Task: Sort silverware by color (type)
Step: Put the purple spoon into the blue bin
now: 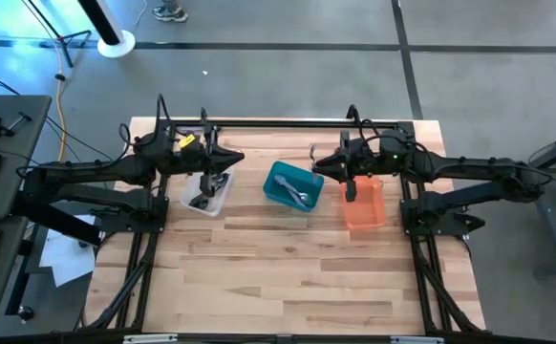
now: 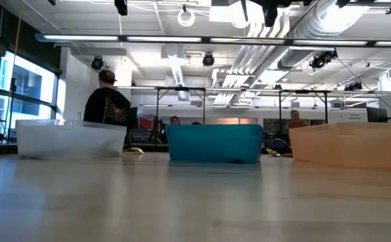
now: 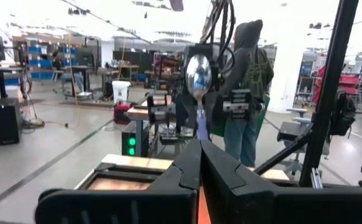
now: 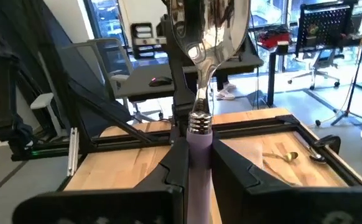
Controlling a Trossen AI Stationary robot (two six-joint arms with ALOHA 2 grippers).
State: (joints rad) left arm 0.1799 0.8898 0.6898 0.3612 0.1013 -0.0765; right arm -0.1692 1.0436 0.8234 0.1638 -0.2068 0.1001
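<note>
Bare wood of the table (image 2: pixel 182 202) ran right up to the low camera, and across it stood three bins in a row: clear bin (image 1: pixel 207 194), teal bin (image 1: pixel 292 185) and orange bin (image 1: pixel 364 205). Dark pieces lay in the clear one and silvery pieces in the teal one; what the orange one held could not be made out.

From above, the left arm waited over the clear bin, the left gripper (image 3: pixel 199 144) pressed fully shut, with no sign of anything in it. The right gripper (image 4: pixel 198 146) hung over the teal bin's side nearest the orange bin, jaws nearly closed on the lavender handle of a spoon (image 4: pixel 206 31), whose shiny silver bowl stood out beyond the fingertips.

That bowl looked silver, so the teal bin seemed the right home — not the orange one beside it. To do this well, the arm should carry the spoon across until it hangs over the teal bin's middle, lower it inside the walls, and only then open, since a thin handle pinched at one end could swing.

A small gold spoon (image 4: pixel 282 157) and another utensil (image 4: pixel 318 155) lay loose by the table's edge.
</note>
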